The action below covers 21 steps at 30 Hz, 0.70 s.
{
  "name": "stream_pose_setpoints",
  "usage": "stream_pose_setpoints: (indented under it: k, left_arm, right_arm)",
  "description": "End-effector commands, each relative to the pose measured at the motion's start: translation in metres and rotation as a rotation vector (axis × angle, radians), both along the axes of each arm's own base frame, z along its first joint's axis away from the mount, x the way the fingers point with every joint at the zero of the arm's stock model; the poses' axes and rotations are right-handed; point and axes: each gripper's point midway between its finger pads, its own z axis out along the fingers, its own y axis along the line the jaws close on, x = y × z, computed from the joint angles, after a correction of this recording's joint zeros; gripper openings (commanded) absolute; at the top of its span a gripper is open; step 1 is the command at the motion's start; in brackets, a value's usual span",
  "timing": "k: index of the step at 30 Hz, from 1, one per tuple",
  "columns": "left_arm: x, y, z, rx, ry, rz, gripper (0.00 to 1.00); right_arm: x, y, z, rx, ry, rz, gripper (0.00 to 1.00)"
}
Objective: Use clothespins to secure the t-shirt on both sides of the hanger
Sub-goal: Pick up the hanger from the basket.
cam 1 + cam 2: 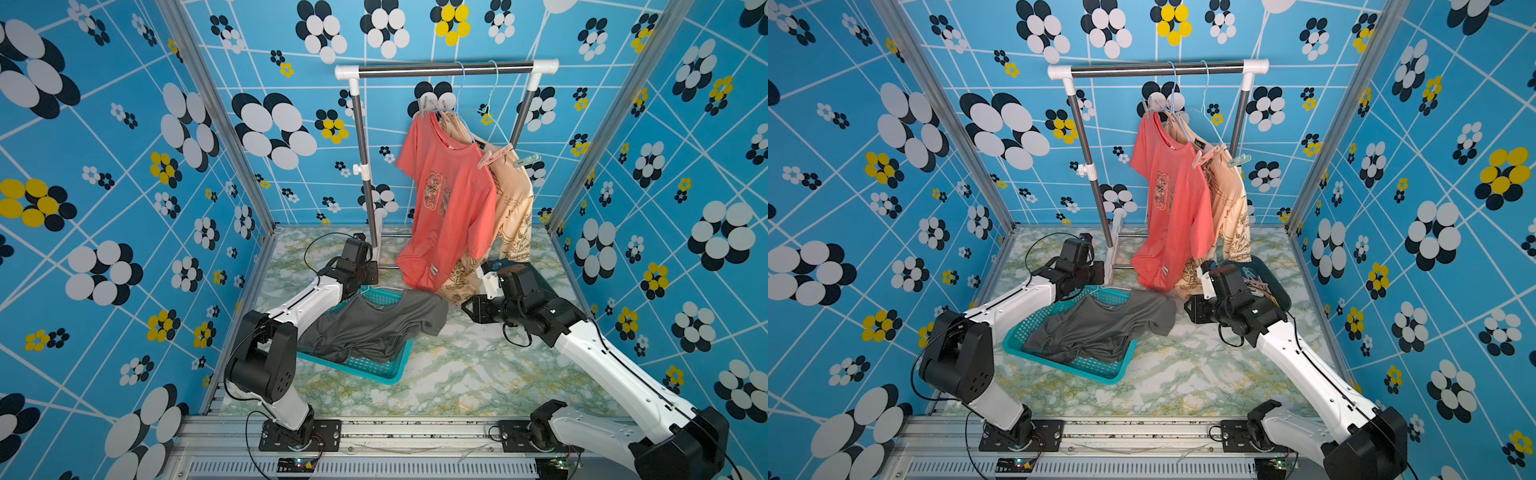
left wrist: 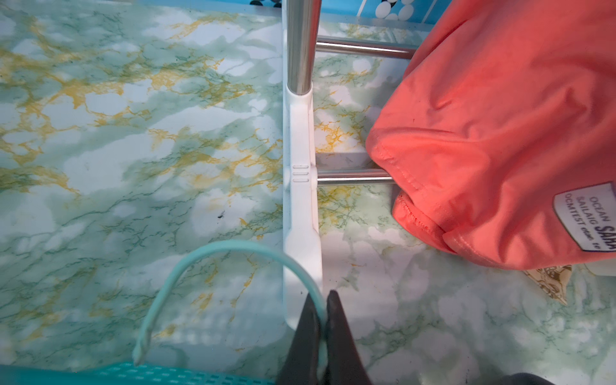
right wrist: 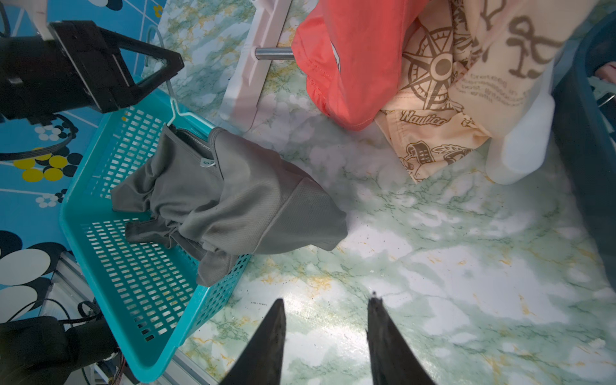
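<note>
Pink clothespins (image 1: 494,156) pinch the coral t-shirt (image 1: 449,199) shoulder; mint clothespin (image 1: 527,160) nearby.

Beside the rack (image 1: 1158,70), clothespins (image 1: 1253,285) in a dark tub (image 1: 1280,286) are mostly hidden behind the right arm (image 1: 1308,365).

coral t-shirt (image 1: 449,199), grey t-shirt (image 1: 374,328), teal basket (image 1: 374,368)
</note>
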Motion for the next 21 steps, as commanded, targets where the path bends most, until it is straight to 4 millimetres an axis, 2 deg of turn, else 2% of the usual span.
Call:
stream_pose_setpoints:
  k: [1,7,11,15,21]
  left_arm:
    - [-0.005,-0.002,0.078,-0.033,-0.175,-0.012,0.0]
    - [-0.046,0.004,0.166,-0.012,-0.364,-0.073,0.0]
    - [-0.082,0.012,0.209,0.001,-0.459,-0.112,0.0]
    - [-0.116,0.021,0.24,-0.012,-0.524,-0.147,0.0]
    - [-0.158,0.034,0.282,-0.051,-0.614,-0.18,0.0]
  right_arm:
    - [-0.004,0.016,0.03,0.049,-0.04,0.103,0.42]
    - [-0.016,0.057,0.074,-0.023,-0.157,0.334,0.43]
    - [-0.022,0.082,0.104,-0.062,-0.251,0.478,0.43]
    - [-0.021,0.083,0.131,-0.091,-0.324,0.519,0.44]
    - [-0.018,0.076,0.166,-0.13,-0.469,0.539,0.51]
